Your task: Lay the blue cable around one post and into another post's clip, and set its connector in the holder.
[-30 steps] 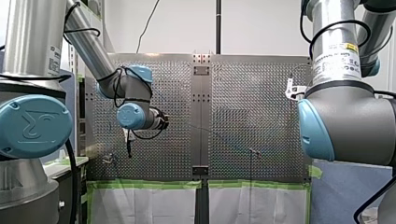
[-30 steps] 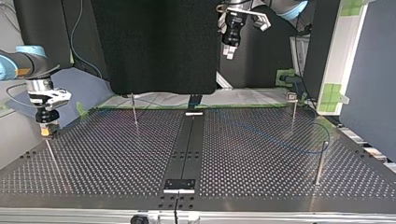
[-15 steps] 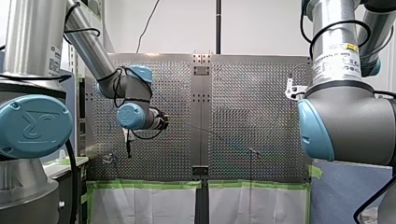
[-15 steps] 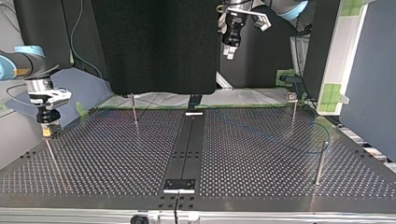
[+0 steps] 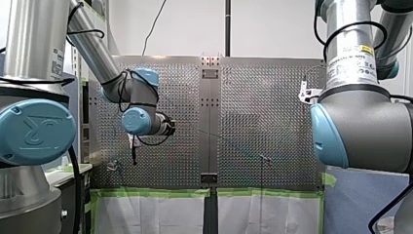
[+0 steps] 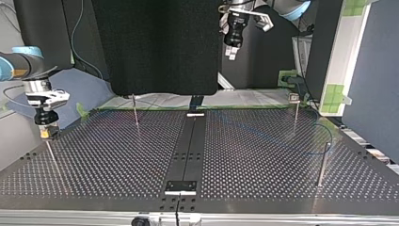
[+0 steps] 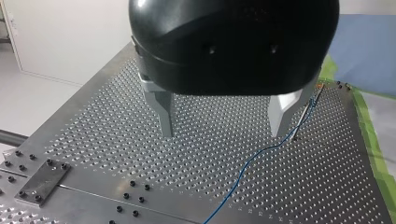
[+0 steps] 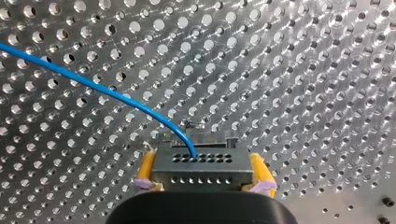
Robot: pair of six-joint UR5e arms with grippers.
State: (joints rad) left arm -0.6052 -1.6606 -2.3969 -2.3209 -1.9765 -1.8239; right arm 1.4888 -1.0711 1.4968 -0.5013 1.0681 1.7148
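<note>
The connector (image 8: 201, 169) is seen only in the right wrist view. It is a dark block with rows of small holes, pinched between the yellow pads (image 8: 146, 169) of the right gripper (image 8: 201, 158) over the table (image 8: 303, 70). The cable (image 8: 93, 84) is seen leaving the block's upper face and curving away over the holes.

In the top view the connector cannot be made out. There the right gripper (image 6: 45, 133) is shown at the view's left, pointed down at the tip of a slanted post (image 6: 52, 159) near the table's edge. Whether the two touch cannot be told.

The left gripper (image 7: 223, 122) is best read in the left wrist view. Its metal fingers (image 7: 163, 114) are spread wide with nothing between them, held above the table. Beneath one finger the cable is seen lying on the holes and running to a thin post (image 7: 306, 109).

In the top view the cable (image 6: 282, 140) is a faint line across the right half, bowing out beside the near post (image 6: 322, 162).

In that view the left gripper (image 6: 230, 52) hangs from the top edge, pointed down, well above the table. In the front view the left arm (image 5: 139, 105) is bent at the wrist over the table's left half. The right arm (image 5: 360, 126) fills the right side and hides most of its own gripper.
</note>
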